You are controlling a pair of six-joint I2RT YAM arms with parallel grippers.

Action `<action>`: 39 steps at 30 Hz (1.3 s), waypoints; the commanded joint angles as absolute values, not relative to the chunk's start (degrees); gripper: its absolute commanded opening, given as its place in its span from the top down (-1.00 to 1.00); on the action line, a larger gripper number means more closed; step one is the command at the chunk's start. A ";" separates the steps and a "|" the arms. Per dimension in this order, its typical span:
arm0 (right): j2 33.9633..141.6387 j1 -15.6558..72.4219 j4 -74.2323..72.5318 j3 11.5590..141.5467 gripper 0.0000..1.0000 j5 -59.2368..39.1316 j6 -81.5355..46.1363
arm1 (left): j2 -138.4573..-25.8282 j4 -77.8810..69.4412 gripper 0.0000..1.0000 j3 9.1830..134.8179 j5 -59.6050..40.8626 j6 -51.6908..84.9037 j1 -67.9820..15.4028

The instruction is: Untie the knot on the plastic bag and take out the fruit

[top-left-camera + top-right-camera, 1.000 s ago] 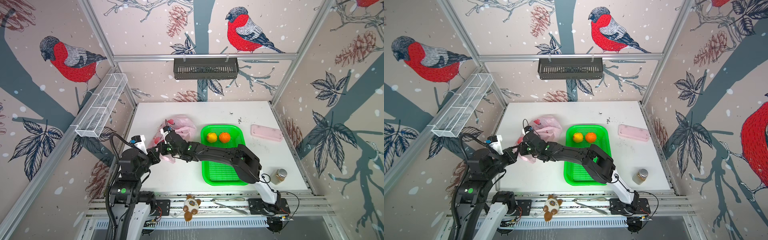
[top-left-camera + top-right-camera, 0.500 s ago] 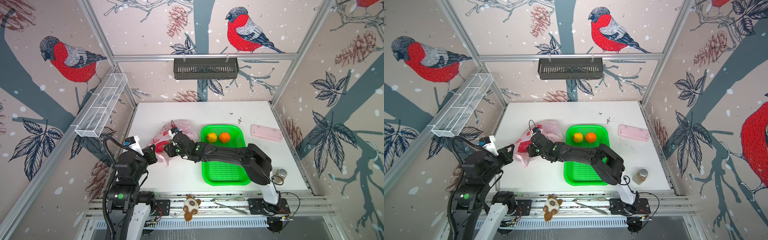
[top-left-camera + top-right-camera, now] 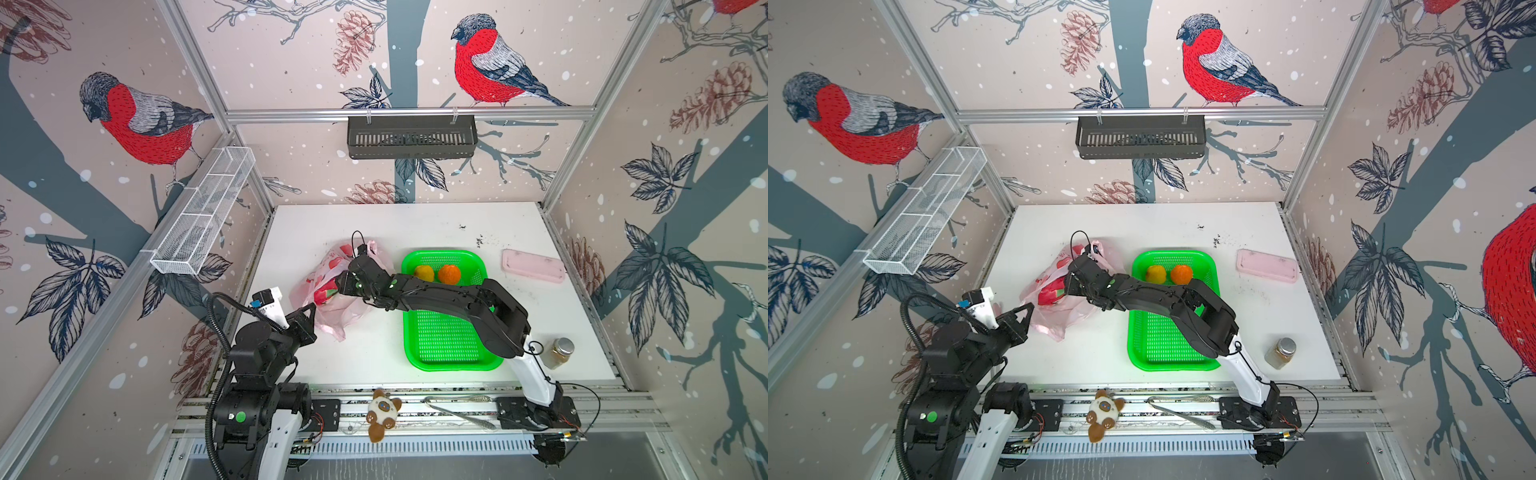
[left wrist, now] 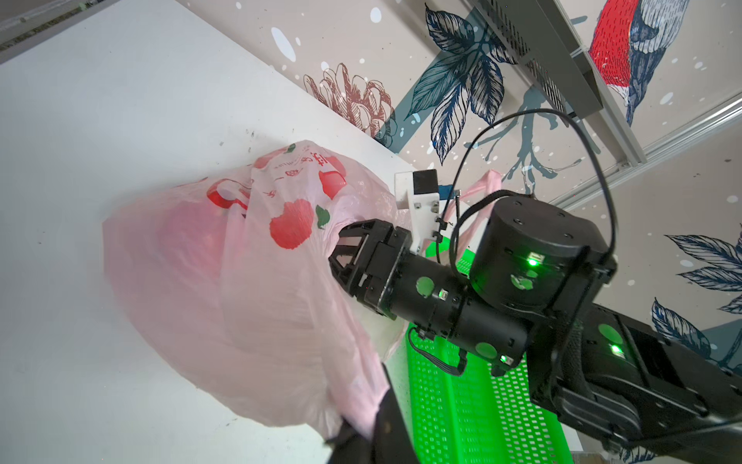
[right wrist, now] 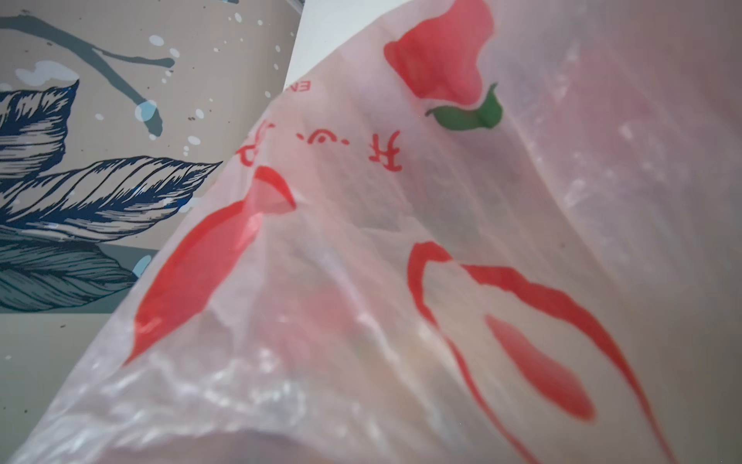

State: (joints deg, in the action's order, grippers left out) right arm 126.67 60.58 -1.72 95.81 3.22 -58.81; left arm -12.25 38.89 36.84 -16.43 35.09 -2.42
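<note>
The plastic bag (image 3: 332,307) lies left of the tray, pale pink with red prints, stretched between both arms. My left gripper (image 3: 311,309) is shut on the bag's near edge (image 4: 361,418). My right gripper (image 4: 341,249) reaches into the bag's mouth. Its fingers (image 4: 357,233) stand apart and their tips are hidden under the film. A magenta fruit (image 3: 325,293) shows through the plastic. A yellow ball (image 3: 424,273) and an orange ball (image 3: 449,273) lie in the green tray. The knot is out of view; one loose handle strip (image 4: 488,184) sticks up behind the right wrist.
The green tray (image 3: 451,345) sits mid-table under the right arm. A flat pink case (image 3: 534,266) lies at the far right and a jar (image 3: 559,353) at the near right. A plush toy (image 3: 384,413) and metal tongs (image 3: 457,409) rest on the front rail.
My left gripper has drawn back toward the front, pulling the bag's edge with it. The right gripper has shifted a little inside the bag and its jaws have widened.
</note>
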 commanded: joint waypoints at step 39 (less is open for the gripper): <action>137.35 59.32 -11.77 101.64 -0.13 5.73 -82.30 | -6.23 40.78 1.00 32.98 -28.66 32.77 -2.38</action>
State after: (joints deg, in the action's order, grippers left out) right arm 136.86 59.48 -9.85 101.30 4.69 -80.51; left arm -6.31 40.42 32.93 -26.94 34.02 -2.42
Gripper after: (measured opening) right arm 0.564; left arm 0.048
